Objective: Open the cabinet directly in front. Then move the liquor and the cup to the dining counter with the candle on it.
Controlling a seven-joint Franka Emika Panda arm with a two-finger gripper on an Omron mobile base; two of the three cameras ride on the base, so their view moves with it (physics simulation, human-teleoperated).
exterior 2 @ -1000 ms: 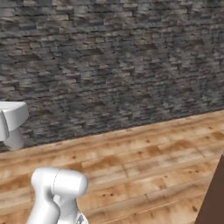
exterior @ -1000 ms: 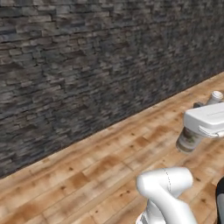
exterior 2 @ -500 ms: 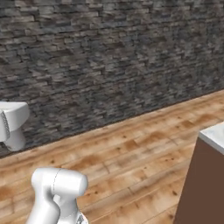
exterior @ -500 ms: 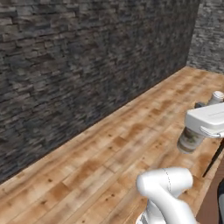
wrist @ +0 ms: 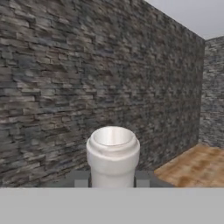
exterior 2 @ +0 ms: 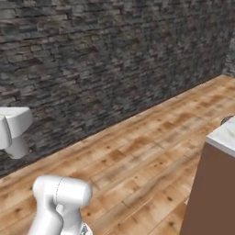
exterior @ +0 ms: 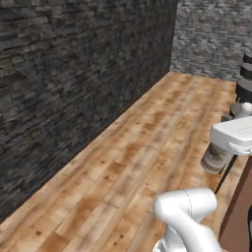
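My gripper (wrist: 113, 179) is shut on the liquor (wrist: 113, 157), a greyish-beige bottle whose open neck rises between the two dark fingertips in the hand view. In the left base view the white hand (exterior: 235, 134) holds the liquor (exterior: 215, 157) upright above the wooden floor at the right edge. The right base view has the hand (exterior 2: 13, 128) at the far left with the bottle's base (exterior 2: 18, 149) below it. A corner of the dining counter (exterior 2: 224, 135), white marble on a brown base, stands at the right. The cabinet, cup and candle are out of view.
A dark stone wall (exterior: 74, 83) runs along the left and meets a second wall at a far corner (exterior: 174, 39). Wooden floor (exterior: 147, 147) stretches ahead. Dark stools (exterior: 244, 88) stand at the right beside the brown counter base (exterior: 238, 211).
The whole picture has swung as the base turned: the wall corner, the stools and the marble counter have come into view. The bottle stays held in the gripper.
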